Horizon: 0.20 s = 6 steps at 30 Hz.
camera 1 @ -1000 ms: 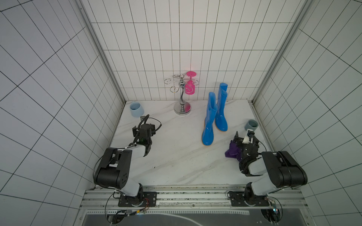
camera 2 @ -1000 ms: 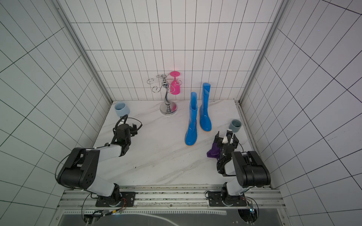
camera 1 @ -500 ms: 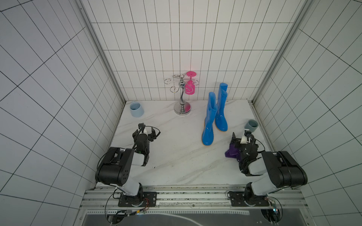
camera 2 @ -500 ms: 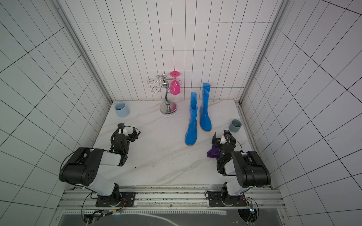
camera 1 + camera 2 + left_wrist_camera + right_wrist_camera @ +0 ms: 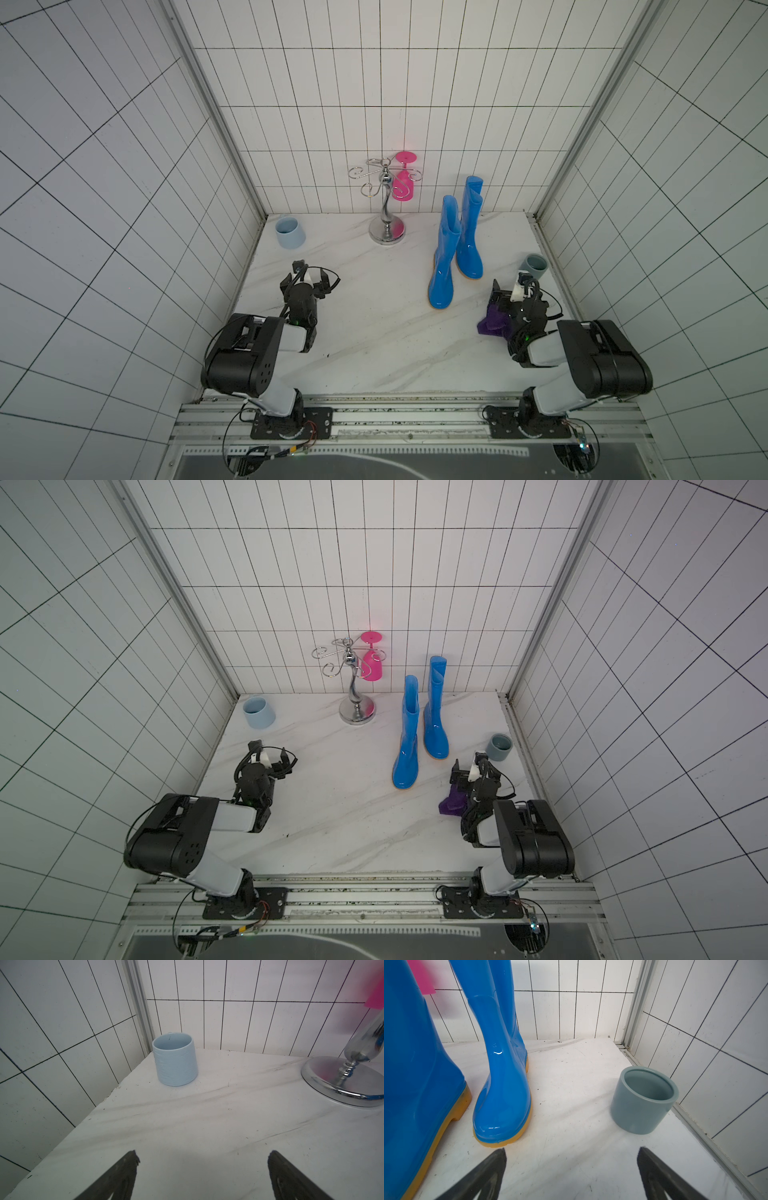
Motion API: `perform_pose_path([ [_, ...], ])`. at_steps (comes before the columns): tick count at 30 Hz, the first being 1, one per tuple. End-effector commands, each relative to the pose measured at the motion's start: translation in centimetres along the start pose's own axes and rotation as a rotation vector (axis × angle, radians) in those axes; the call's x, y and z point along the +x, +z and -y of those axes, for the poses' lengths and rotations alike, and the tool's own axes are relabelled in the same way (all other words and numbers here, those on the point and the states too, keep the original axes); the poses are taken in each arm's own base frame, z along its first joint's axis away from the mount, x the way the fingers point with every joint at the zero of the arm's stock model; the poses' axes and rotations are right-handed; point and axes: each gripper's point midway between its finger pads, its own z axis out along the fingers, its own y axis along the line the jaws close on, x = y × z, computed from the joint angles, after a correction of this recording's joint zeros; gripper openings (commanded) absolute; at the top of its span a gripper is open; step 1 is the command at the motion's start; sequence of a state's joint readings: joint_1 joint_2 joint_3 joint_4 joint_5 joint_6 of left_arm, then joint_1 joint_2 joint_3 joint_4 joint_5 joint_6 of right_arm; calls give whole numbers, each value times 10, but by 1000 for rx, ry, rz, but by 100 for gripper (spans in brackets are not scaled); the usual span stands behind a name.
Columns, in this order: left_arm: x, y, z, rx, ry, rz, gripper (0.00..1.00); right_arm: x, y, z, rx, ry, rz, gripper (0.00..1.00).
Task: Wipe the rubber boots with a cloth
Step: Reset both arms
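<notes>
Hazard: toppling of rubber boots, upright just right of bench centre, under sideways wipe force. Left pincer and right pincer fully spread, empty. Cloth near right, partly hidden by right arm: prone to partial grasp or snagging. Brace boot while wiping.

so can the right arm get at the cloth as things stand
Probably yes: the cloth lies beside the open right end effector, nothing stacked on it, though slightly behind, so the arm would likely need to pull back first.
</notes>
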<state>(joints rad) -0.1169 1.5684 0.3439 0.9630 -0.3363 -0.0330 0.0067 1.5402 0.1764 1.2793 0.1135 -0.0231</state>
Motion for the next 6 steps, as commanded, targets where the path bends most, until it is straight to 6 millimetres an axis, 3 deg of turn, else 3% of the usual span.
perform_pose_path([
  [1,-10,2,0,-20,16,23,98,-24,14,-1,-7,8,58,99],
  [6,-11,2,0,-20,16,24,98,-24,14,-1,-13,10,57,99],
])
